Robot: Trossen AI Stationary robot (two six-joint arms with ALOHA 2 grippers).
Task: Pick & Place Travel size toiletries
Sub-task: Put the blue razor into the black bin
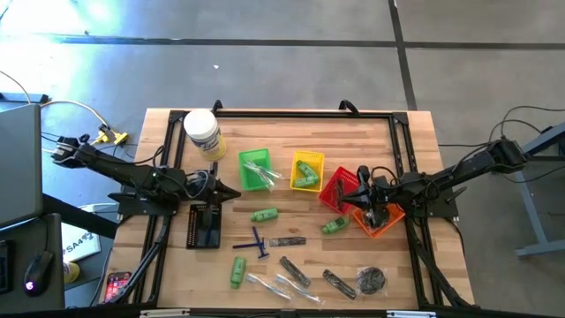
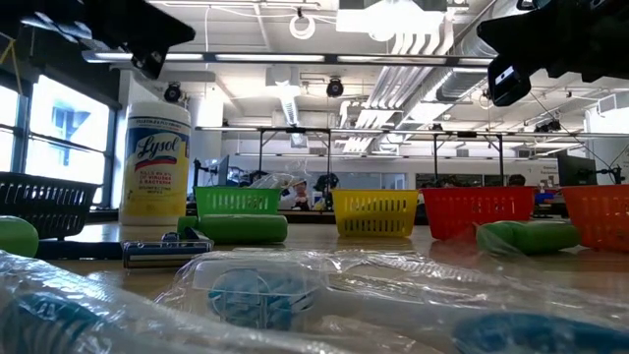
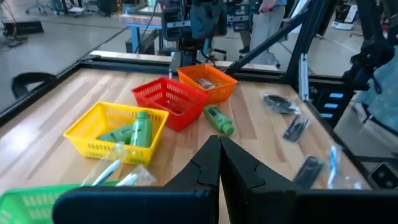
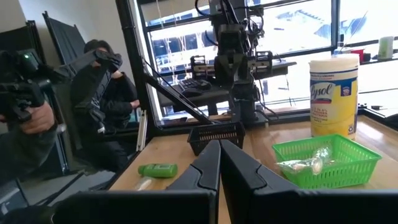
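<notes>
High view: green tube [image 1: 335, 226] lying just beside empty, fully closed right gripper [image 1: 372, 217], probably light, stiff and slippery, best pinched across middle; left gripper [image 1: 231, 192] closed, empty.

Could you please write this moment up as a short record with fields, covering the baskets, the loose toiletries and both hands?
Baskets: green basket holds clear packets; yellow basket holds green bottles; red basket; orange basket; black basket.
Loose toiletries: green bottles, blue razor, grey pieces, round pouch.
Left hand: shut, empty, beside black basket.
Right hand: shut, over red basket.
</notes>
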